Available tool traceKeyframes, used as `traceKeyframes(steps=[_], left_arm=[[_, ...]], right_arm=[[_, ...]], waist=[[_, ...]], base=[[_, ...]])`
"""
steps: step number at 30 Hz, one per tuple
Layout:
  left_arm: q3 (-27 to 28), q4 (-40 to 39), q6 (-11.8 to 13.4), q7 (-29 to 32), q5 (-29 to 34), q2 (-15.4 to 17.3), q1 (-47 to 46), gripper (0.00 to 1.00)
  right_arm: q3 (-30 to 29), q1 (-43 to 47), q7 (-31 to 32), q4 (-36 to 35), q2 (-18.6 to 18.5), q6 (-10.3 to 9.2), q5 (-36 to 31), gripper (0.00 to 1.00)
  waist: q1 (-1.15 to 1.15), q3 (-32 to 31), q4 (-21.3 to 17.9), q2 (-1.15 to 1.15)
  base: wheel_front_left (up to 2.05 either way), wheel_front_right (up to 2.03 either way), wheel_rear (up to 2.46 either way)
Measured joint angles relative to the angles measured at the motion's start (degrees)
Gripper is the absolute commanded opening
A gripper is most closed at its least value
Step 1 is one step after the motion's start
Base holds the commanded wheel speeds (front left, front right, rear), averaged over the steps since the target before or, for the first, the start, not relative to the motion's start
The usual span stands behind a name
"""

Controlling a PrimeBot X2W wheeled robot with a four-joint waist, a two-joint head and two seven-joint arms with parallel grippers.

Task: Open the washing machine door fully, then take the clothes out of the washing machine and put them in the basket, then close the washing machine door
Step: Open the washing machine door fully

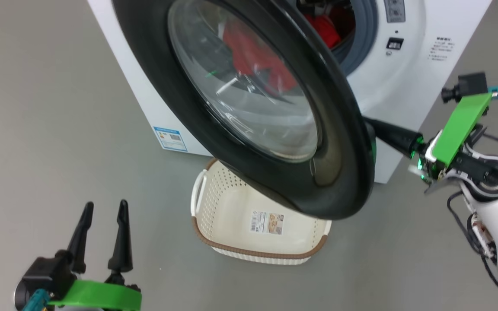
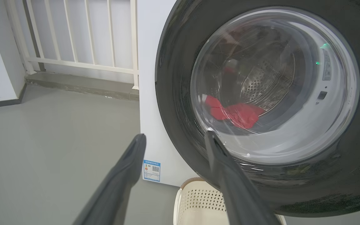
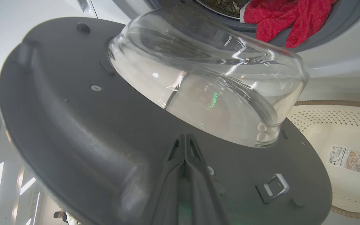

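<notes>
The washing machine [image 1: 404,82] stands at the top with its door [image 1: 167,86] swung partly open, the black rim hanging over the basket [image 1: 253,252]. Red clothes [image 1: 327,26] lie in the drum mouth, and in the right wrist view the clothes [image 3: 280,18] spill over the grey ring. My right gripper [image 1: 378,129] is shut, its tips behind the door's edge; the right gripper [image 3: 184,137] presses on the door's inner face [image 3: 73,125] below the glass bowl. My left gripper [image 1: 104,207] hovers open and empty at lower left. From its wrist, the left gripper [image 2: 175,136] faces the door's outside [image 2: 173,93].
The basket [image 3: 339,125] sits on the grey floor right before the machine, under the door, with a paper label inside. A white railing [image 2: 73,47] and a low ledge run behind the machine's left side. A metal latch hook [image 3: 272,187] juts from the door's inner face.
</notes>
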Motion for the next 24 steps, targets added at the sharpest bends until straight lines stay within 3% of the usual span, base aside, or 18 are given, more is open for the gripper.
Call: traceKeyframes(steps=[11, 24], left_arm=[[0.82, 0.74, -0.42, 0.0, 0.53, 0.03, 2.79, 1.0], [0.76, 0.91, -0.42, 0.0, 0.6, 0.21, 3.75, 1.0]], right_arm=[[-0.98, 9.37, 0.32, -7.68, 1.56, 0.0, -0.41, 0.0], [-1.56, 13.28, 1.43, -10.49, 3.38, 0.0, -0.51, 0.0]], waist=[[0.0, -4.2, 3.57, 0.0], [0.0, -5.91, 7.54, 0.0]], base=[[0.0, 0.0, 0.0], [0.0, 0.0, 0.0]])
